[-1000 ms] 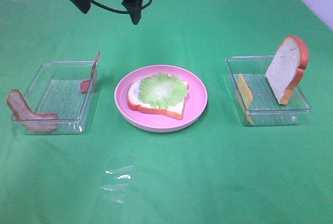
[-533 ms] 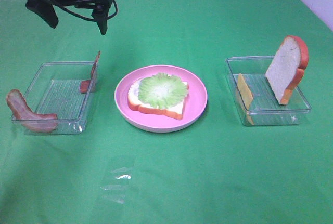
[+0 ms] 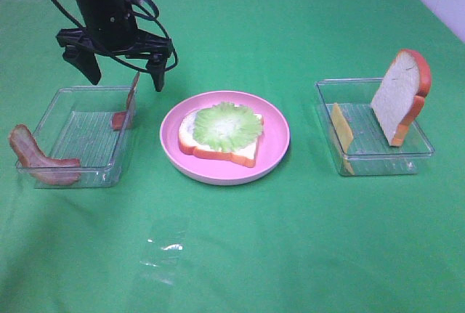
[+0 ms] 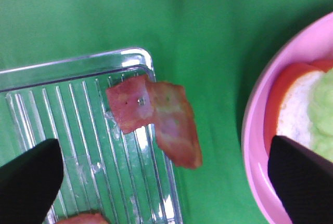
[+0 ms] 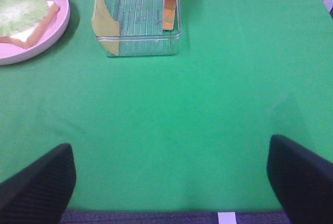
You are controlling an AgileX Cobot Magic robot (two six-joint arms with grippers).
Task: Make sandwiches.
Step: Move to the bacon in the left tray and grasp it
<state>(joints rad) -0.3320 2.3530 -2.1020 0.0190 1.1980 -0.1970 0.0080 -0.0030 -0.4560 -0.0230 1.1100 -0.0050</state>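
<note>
Green lettuce [image 3: 227, 125] hides most of the sandwich [image 3: 218, 153] so far, one orange-crusted white slice on the plate [image 3: 276, 155] in the middle. Two trays [image 3: 385, 157]. Two bacon strips [image 3: 40, 160] hang over the left tray's walls. One bread slice [image 3: 399, 95] stands in the right tray. I can't tell if the one cheese slice [image 3: 341, 128] leans inside or outside its wall. The left gripper [image 3: 126, 80] gapes above the strip near the plate. The right gripper [image 5: 169, 182] is spread wide over cloth [image 5: 208, 104].
</note>
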